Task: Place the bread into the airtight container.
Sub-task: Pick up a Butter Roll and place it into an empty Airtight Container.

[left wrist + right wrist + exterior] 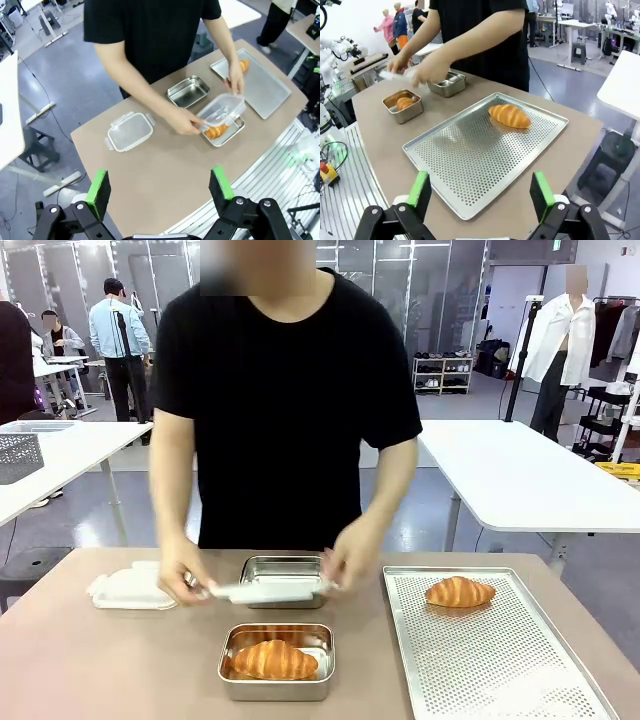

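Observation:
One bread, a croissant (274, 660), lies in the near steel airtight container (232, 686). Another croissant (459, 591) rests on the perforated tray (480, 665). The person holds a clear clip lid (268, 590) in both hands, just above the near container and in front of the empty steel container (285, 569). My left gripper (159, 187) hangs open high over the table's near edge, far from the container with the croissant (218, 131). Just as open, my right gripper (480, 192) hovers over the tray's near corner (465, 200), short of the croissant on the tray (509, 115).
A second clear lid (130, 588) lies on the table at the left. The person's hand (183, 575) and forearms reach over the containers. White tables stand behind the person.

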Motion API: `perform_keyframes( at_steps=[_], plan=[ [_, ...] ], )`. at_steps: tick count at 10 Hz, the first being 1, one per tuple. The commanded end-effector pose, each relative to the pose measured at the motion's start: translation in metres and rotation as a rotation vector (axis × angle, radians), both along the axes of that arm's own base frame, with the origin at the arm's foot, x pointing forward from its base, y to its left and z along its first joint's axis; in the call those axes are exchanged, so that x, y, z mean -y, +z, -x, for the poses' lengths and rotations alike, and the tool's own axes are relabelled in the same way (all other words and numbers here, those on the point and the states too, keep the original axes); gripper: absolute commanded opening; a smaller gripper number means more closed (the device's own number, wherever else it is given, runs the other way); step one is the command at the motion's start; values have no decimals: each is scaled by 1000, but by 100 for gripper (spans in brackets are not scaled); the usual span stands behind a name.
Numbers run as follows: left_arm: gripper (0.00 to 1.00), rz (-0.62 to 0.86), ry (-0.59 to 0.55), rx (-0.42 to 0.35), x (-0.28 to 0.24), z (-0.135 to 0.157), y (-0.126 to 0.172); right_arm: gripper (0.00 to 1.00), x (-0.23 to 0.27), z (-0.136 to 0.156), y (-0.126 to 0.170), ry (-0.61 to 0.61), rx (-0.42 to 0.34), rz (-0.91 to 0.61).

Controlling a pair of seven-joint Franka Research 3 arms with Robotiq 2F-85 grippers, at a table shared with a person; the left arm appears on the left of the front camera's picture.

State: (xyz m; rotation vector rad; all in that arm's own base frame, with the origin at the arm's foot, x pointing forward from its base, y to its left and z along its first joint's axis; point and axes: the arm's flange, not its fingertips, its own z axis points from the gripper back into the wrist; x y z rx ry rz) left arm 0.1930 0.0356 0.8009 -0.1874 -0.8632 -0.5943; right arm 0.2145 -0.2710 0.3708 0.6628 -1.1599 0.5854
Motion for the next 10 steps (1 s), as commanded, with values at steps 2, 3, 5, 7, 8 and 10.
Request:
perform_keyframes(
  at_steps=[2,3,5,7,8,10],
  plan=[
    [100,5,-14,1,1,0,3,100,1,0,18,-27,-15,22],
    [100,5,-14,1,1,0,3,100,1,0,18,-27,-15,22],
    [100,5,-14,1,1,0,3,100,1,0,18,-27,-15,22],
    [100,5,-14,1,1,0,3,100,1,0,18,-27,-15,22],
    [100,5,-14,1,1,0,3,100,1,0,18,-27,-15,22],
    [100,5,-14,1,1,0,3,100,1,0,18,-27,-15,22]
  ],
)
